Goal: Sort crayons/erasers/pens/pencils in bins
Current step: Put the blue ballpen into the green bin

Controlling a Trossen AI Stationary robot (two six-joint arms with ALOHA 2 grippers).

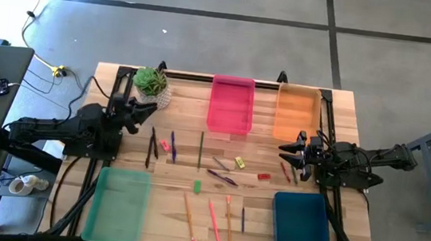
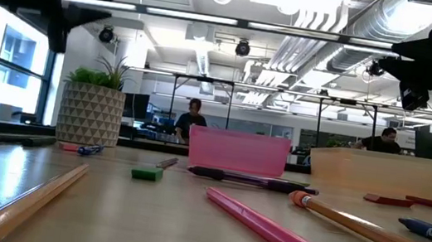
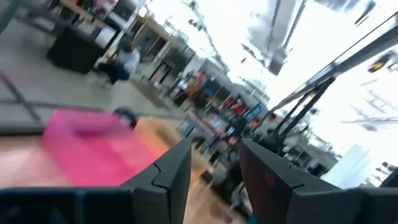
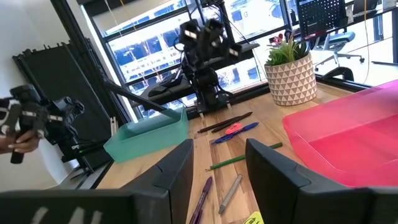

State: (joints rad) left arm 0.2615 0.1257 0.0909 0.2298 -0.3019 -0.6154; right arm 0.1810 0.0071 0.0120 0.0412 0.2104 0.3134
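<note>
Basically nothing is sorted yet: at frame left the left end effector (image 1: pixel 149 107) hovers open and empty by the potted plant (image 1: pixel 152 82), with the light green bin (image 1: pixel 117 204) bare at lower left. Across the table (image 1: pixel 346 102) centre, pens (image 1: pixel 171 145), pencils (image 1: pixel 214 221), erasers (image 1: pixel 196 186) and crayons (image 1: pixel 263 176) all lie loose below the bare pink bin (image 1: pixel 231 104). At right, the right end effector (image 1: pixel 286 150) waits open and empty between the orange bin (image 1: pixel 296 113) and teal bin (image 1: pixel 303 230), also bare.

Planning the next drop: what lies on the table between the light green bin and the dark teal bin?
High view: between light green bin and dark teal bin lie three pencils, one pen and a green eraser.
</note>
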